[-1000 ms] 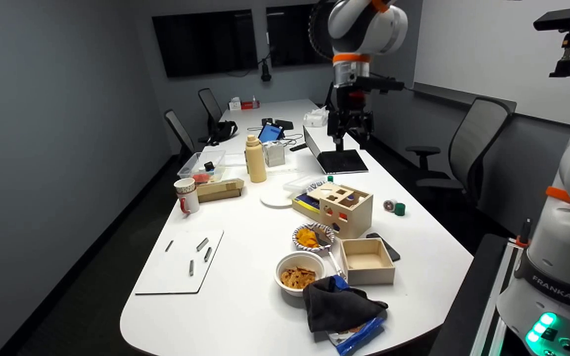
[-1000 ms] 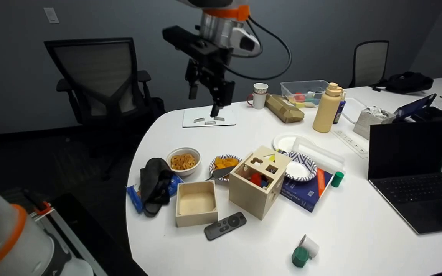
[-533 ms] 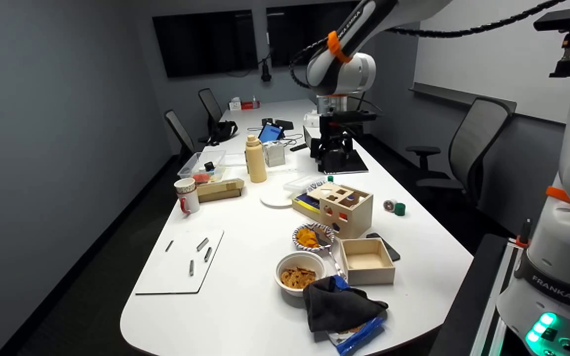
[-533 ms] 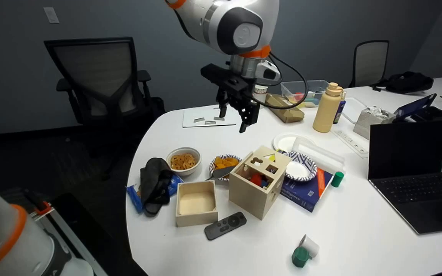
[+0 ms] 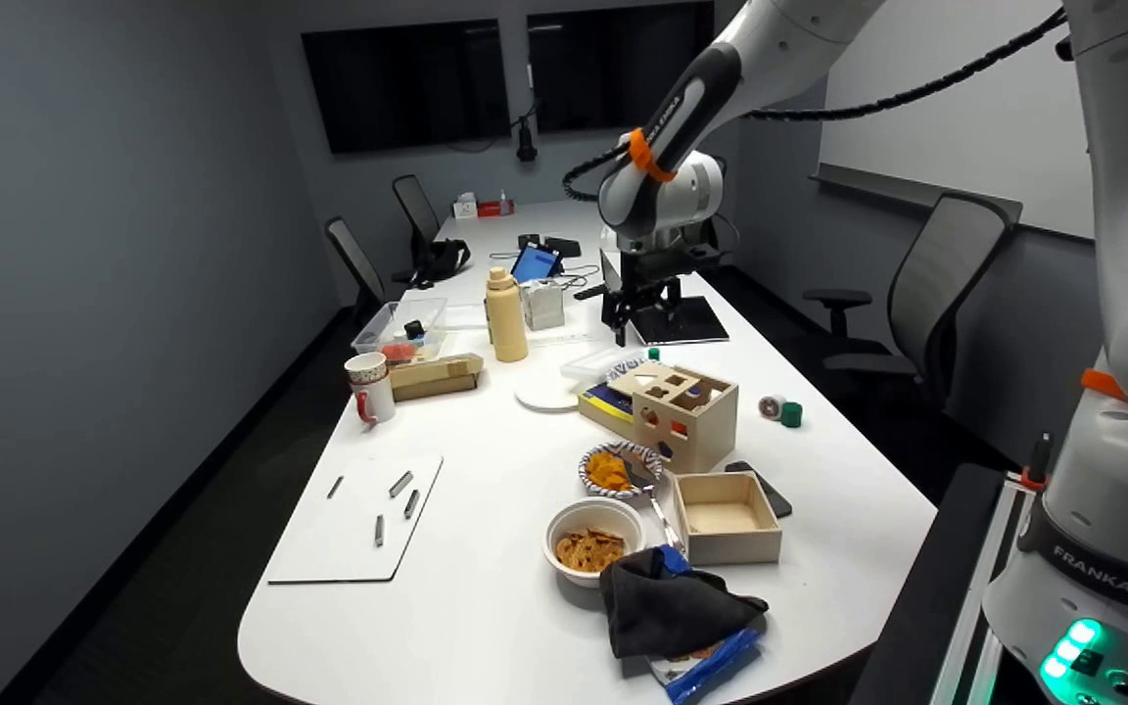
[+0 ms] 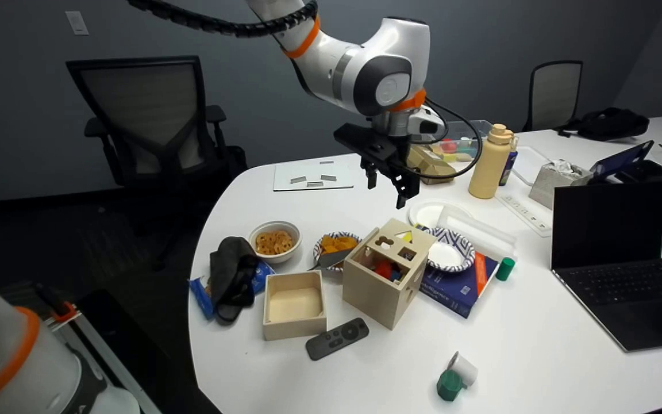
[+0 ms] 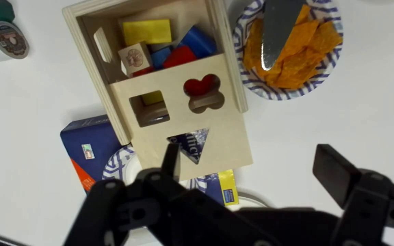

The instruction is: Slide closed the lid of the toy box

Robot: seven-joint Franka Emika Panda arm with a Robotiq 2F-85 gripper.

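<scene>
The toy box [image 6: 372, 293] is light wood and stands upright on the table, also seen in an exterior view [image 5: 686, 450] and the wrist view [image 7: 93, 68]. Its lid [image 7: 180, 121], with square, clover-like and triangle holes, is slid partly out; it shows in both exterior views [image 6: 395, 246] [image 5: 662, 372]. Part of the box top is uncovered, showing red, blue and yellow blocks. The lid's outer end overhangs a blue book. My gripper [image 6: 387, 192] is open and empty, above and apart from the lid, near its overhanging end. In the wrist view [image 7: 248, 153] one finger overlaps the lid.
A bowl of orange chips [image 7: 292, 65] with a dark utensil sits beside the box. A patterned bowl [image 6: 449, 250] and book [image 6: 451, 290] lie under the lid's end. A plain wooden tray-box [image 6: 295, 305], remote [image 6: 337, 339], bottle [image 6: 489, 164] and laptop [image 6: 624, 270] stand around.
My gripper has come down and moved toward the lid's overhanging end, to the right in an exterior view. It stays open. The box and lid have not moved.
</scene>
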